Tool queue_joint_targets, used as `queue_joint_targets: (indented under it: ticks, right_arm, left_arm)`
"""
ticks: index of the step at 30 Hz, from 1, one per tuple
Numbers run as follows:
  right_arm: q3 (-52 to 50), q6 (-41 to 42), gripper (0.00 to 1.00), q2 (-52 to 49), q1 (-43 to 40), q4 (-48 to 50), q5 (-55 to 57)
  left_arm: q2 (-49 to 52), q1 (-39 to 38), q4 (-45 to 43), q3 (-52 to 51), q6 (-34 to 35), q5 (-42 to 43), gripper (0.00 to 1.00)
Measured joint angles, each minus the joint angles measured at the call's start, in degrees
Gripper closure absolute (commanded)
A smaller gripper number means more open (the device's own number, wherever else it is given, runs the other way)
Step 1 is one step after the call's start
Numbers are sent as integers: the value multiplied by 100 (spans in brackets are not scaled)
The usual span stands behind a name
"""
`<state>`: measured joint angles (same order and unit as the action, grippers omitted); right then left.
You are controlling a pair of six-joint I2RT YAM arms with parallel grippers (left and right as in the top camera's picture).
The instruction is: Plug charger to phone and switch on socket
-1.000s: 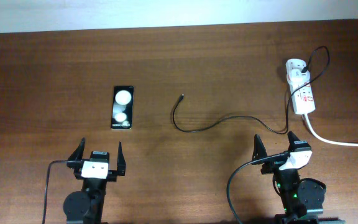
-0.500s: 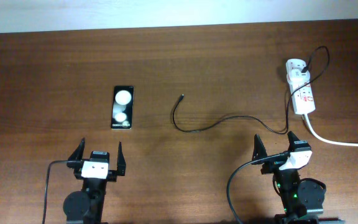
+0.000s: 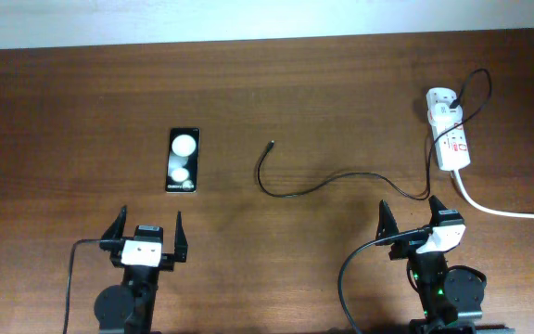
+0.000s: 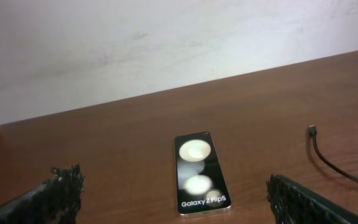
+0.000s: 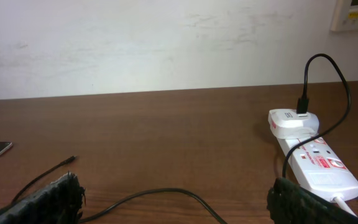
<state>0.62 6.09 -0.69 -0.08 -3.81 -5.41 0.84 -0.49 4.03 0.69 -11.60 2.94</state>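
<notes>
A: What sits nearest you?
B: Your left gripper (image 3: 149,216) and right gripper (image 3: 412,205), at the near edge of the table (image 3: 82,102), both with fingers spread apart, holding nothing.
A: And the task's things?
B: The phone (image 3: 183,160) lies flat ahead of your left gripper; the charger (image 3: 313,188) snakes loose from mid-table to the socket (image 3: 451,139), far right

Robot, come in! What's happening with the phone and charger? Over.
Left gripper and right gripper open, empty. Charger tip loose on table, apart from phone. Socket untouched. Nothing between them.
</notes>
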Motion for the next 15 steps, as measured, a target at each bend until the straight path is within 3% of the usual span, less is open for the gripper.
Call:
queue_joint_targets:
  ticks: [7, 15]
  right_arm:
    - [0, -4, 1, 0, 0, 0, 0]
    - [0, -4, 1, 0, 0, 0, 0]
  left_arm:
    - [0, 0, -483, -2, 0, 2, 1]
    - [404, 0, -466, 400, 7, 2, 1]
